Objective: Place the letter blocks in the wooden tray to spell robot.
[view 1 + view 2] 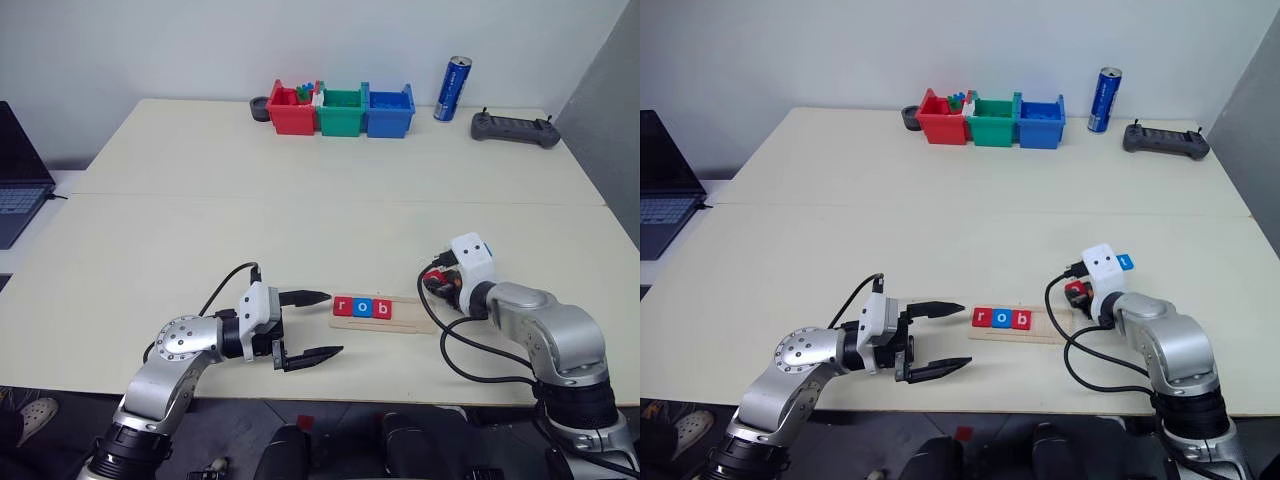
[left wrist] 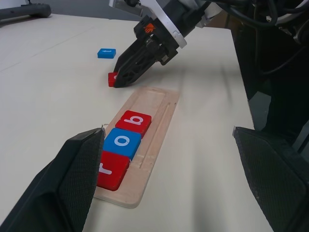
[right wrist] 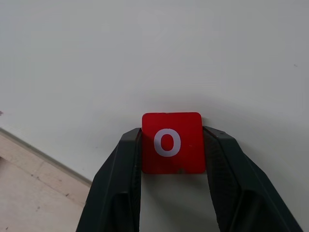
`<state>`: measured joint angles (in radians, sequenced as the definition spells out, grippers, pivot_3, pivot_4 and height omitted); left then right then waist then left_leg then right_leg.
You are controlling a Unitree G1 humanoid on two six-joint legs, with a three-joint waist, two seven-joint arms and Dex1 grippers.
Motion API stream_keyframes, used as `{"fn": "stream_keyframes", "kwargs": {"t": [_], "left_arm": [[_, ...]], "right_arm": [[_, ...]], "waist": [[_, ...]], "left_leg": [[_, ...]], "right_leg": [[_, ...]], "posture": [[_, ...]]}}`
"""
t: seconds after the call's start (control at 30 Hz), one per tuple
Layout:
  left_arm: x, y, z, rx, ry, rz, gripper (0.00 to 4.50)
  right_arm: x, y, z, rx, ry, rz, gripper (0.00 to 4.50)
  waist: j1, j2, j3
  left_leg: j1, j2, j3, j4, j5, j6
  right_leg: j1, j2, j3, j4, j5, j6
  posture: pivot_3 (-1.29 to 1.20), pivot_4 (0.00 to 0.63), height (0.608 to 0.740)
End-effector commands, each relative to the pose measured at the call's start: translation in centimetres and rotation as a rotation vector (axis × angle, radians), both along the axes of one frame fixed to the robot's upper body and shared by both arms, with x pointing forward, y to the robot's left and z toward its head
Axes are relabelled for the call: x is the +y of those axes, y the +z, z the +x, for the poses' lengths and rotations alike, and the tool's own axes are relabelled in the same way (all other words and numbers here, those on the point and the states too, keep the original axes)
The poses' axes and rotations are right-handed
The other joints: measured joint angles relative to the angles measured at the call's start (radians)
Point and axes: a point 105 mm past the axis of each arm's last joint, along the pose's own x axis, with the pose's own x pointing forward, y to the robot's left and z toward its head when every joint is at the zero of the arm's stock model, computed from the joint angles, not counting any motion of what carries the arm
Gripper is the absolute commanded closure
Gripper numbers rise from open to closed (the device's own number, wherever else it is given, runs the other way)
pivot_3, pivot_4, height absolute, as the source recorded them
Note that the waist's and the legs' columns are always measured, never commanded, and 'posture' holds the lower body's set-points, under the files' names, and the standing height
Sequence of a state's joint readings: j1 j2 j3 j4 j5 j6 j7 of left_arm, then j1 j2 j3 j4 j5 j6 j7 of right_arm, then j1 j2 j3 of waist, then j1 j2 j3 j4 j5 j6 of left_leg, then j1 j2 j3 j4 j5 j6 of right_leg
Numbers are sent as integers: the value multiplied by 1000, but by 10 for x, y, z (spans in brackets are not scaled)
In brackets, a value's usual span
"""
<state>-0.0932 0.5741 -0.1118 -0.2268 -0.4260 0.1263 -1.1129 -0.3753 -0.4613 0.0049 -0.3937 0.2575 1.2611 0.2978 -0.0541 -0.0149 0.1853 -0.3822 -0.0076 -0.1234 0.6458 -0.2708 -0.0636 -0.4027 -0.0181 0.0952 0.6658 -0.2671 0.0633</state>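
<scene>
Letter blocks r, o and b (image 2: 121, 141) sit in order in the wooden tray (image 2: 153, 109), filling its left part and leaving the two slots at its right end bare. My right claw (image 3: 171, 145) is down on the worktop (image 1: 300, 220) just beyond the tray's right end, its two fingers pressed against the sides of the red o block (image 3: 171, 142), which lies flat on the worktop. The blue t block (image 2: 106, 52) lies by itself a little farther out, apart from the tray. My left claw (image 1: 312, 326) hangs open near the tray's left end, holding nothing. Step in hand, as I judge it: securing the second o. Next move calls for a short move rightward and toward the front, and letting the block go on the worktop, outside the tray. The t block follows once the o is in the tray.
</scene>
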Motion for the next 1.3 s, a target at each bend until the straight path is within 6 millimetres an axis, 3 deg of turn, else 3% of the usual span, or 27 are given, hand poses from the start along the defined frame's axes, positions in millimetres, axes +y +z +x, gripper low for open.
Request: {"fn": "stream_keyframes", "kwargs": {"t": [0.03, 0.17, 0.27, 0.57, 0.83, 1.1, 1.13, 1.3], "left_arm": [[0, 11, -1, -45, -7, -8, 0], [0, 10, -2, -43, -6, -10, 0], [-1, 9, -3, -40, -8, -11, 0], [-2, 9, -2, -38, -19, -8, 0], [-2, 10, -1, -38, -23, -7, 0], [-2, 10, 0, -41, -19, -7, 0], [-2, 10, 0, -42, -18, -7, 0], [-2, 9, 1, -42, -17, -6, 0]], "right_arm": [[-18, 25, 1, -60, -52, -12, 3051], [-43, 31, -12, -26, -179, -26, 3051], [-51, 27, -27, 11, -259, -15, 3051], [-32, 4, -57, 33, -292, 58, 3051], [-35, -12, -67, 83, -349, 65, 3051], [-33, -9, -63, 70, -356, 84, 239], [-33, -7, -62, 63, -357, 82, 35], [-41, 13, -48, -12, -370, 46, 35]], "waist": [[1, 0, 0], [1, 0, 0], [2, 0, 0], [0, 0, 0], [0, 0, -1], [-1, 0, -1], [-2, 0, -1], [-2, 0, -1]], "left_leg": [[0, 0, 0, 0, 0, 0], [-1, 0, 0, 0, 0, 0], [-1, 0, 0, -1, 0, 0], [-1, 0, 1, -1, 0, 0], [-1, 0, 0, -1, 0, 0], [0, 0, 0, 0, 0, 0], [0, 0, 0, 0, 0, 0], [-1, 0, 1, -1, 0, 0]], "right_leg": [[0, 0, 0, 0, 0, 0], [-1, 0, 0, 0, 0, 0], [-1, 0, 0, 0, 0, 0], [-1, 0, 1, 0, 0, 0], [-1, 0, 0, 0, 0, 0], [0, 0, 0, -1, 0, 0], [0, 0, 0, -1, 0, 0], [-1, 0, 1, -1, 0, 0]], "posture": [[0, 150, 740], [0, 150, 740], [0, 150, 740], [0, 150, 740], [0, 150, 740], [0, 150, 740], [0, 150, 740], [0, 150, 740]]}}
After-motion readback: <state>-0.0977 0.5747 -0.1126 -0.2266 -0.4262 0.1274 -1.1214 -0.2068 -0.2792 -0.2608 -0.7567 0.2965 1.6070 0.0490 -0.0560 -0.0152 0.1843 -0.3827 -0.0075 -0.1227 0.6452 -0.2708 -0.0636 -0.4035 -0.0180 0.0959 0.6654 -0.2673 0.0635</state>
